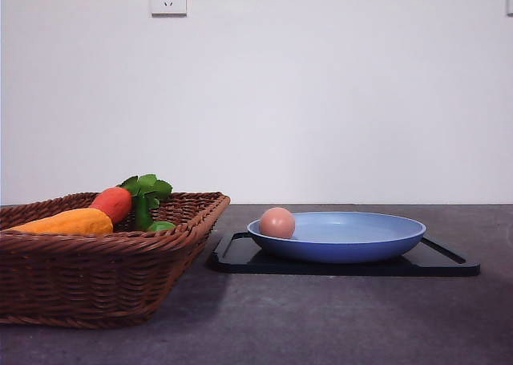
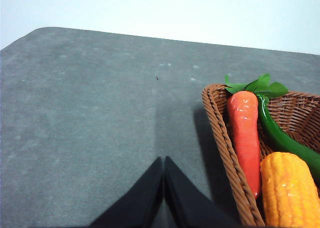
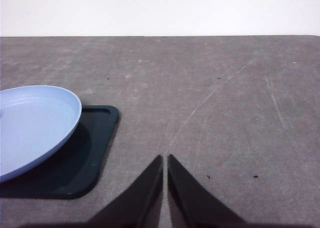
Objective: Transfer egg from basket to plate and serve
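Nearest the front camera, the dark grey worktop [image 1: 321, 317] spreads across the whole foreground and carries everything else. On its left side sits the basket [image 1: 104, 277], brown woven wicker with flaring sides, holding an orange-red carrot [image 1: 113, 204] with green leaves, a yellow corn cob [image 1: 68, 222] and a green pepper [image 2: 280, 135] lying alongside the carrot. Just to the right of the basket, a flat black tray [image 1: 240, 257] rests on the worktop, and the light blue plate [image 1: 361, 241] stands on that tray. The egg [image 1: 277, 222], pinkish-brown and small, lies inside the plate against its left rim, well clear of the basket.

From the left wrist camera, the left claw [image 2: 163, 188] is clenched with its dark fingers pressed together, grasping nothing, over bare worktop beside the basket's corner. The right claw [image 3: 164, 188] is likewise clenched and empty, over bare worktop near the tray's corner.
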Controlling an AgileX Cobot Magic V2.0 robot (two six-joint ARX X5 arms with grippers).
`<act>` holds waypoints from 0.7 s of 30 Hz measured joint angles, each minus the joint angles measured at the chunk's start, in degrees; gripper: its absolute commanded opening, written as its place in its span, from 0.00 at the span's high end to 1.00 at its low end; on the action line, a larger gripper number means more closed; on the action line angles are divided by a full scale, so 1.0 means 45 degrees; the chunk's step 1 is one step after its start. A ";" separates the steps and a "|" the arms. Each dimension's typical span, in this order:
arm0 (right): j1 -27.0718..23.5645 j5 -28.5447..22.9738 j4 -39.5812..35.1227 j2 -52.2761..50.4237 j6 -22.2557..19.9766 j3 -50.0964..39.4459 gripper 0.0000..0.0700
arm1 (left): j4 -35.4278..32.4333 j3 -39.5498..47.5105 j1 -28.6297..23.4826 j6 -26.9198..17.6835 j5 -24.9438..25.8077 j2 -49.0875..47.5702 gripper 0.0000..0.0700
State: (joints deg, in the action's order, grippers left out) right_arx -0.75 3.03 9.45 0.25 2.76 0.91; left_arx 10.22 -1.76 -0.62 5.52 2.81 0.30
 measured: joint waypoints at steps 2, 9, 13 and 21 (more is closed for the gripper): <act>0.0000 -0.0003 0.0000 0.0000 0.0000 0.0000 1.00 | 0.0000 0.0000 0.0000 0.0000 0.0000 0.0000 1.00; 0.0000 0.0000 0.0000 0.0000 0.0000 0.0000 1.00 | 0.0000 0.0000 0.0000 -0.0003 0.0000 0.0000 1.00; 0.0000 0.0000 0.0000 0.0000 0.0000 0.0000 1.00 | 0.0000 0.0000 0.0000 -0.0003 0.0000 0.0000 1.00; 0.0000 0.0000 0.0000 0.0000 0.0000 0.0000 1.00 | 0.0000 0.0000 0.0000 0.0000 0.0000 0.0000 1.00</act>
State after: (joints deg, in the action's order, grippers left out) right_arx -0.75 3.03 9.45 0.25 2.76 0.91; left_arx 10.22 -1.76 -0.62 5.52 2.81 0.30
